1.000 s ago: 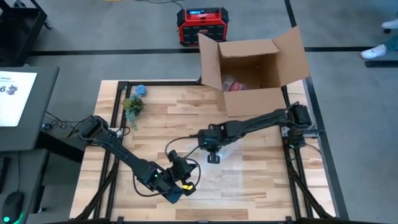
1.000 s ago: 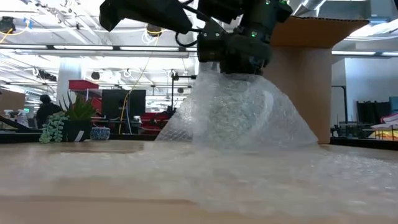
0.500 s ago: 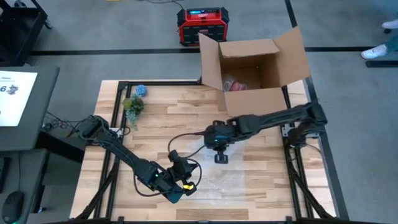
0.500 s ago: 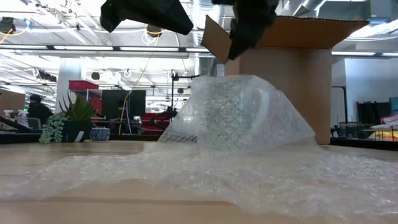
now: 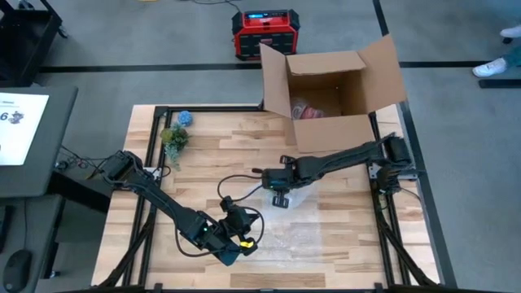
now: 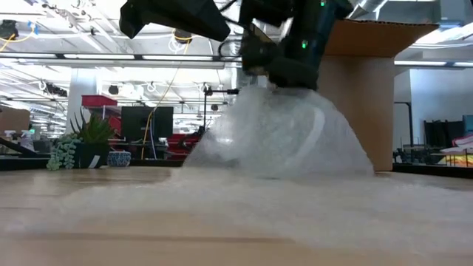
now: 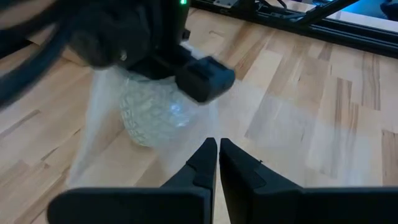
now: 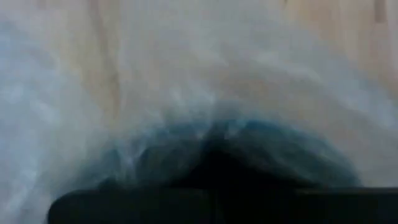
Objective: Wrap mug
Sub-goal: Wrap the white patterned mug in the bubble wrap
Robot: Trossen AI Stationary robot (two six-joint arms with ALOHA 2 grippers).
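The mug (image 6: 275, 140) stands on the table under a clear bubble wrap sheet (image 5: 295, 228) that drapes over it like a tent and spreads toward the near edge. In the left wrist view the wrapped mug (image 7: 149, 115) shows its bubbled cover. My right gripper (image 5: 279, 198) is down at the top of the wrapped mug (image 6: 284, 63). My left gripper (image 7: 217, 149) is shut with nothing between its fingers, raised above the wrap's near part, near the table's front edge (image 5: 236, 234).
An open cardboard box (image 5: 330, 89) stands at the table's far right. A small plant (image 5: 173, 140) and a blue object (image 5: 185, 118) sit at the far left corner. Bare wood lies left of the wrap.
My right gripper rose off the wrapped mug and swung a little toward the right edge, then came back down onto its top. The wrap's peak sprang up while it was away and is pushed down again now. The mug has stayed in place.
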